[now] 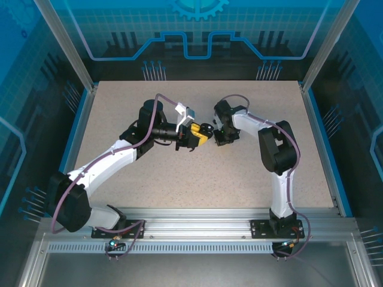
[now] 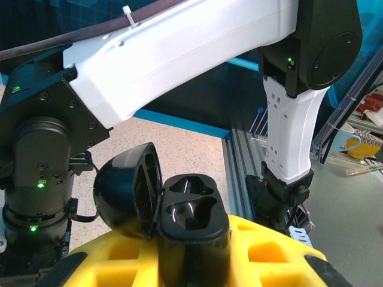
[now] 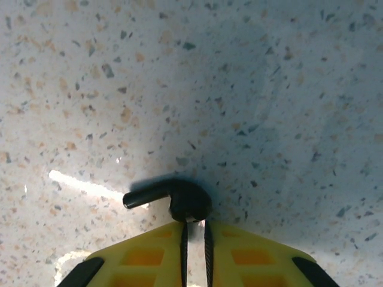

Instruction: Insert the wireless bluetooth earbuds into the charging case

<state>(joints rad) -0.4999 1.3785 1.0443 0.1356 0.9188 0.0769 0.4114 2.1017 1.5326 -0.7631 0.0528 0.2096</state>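
Earbud (image 3: 179,200), black, stemmed, on table at tips of right end effector (image 3: 194,227); left end effector (image 2: 191,242) grips open case (image 2: 191,206).

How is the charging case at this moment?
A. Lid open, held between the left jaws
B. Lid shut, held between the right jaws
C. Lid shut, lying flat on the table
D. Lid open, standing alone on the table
A: in the left wrist view the charging case stands between the yellow jaws of the left gripper, with its lid swung open to one side.
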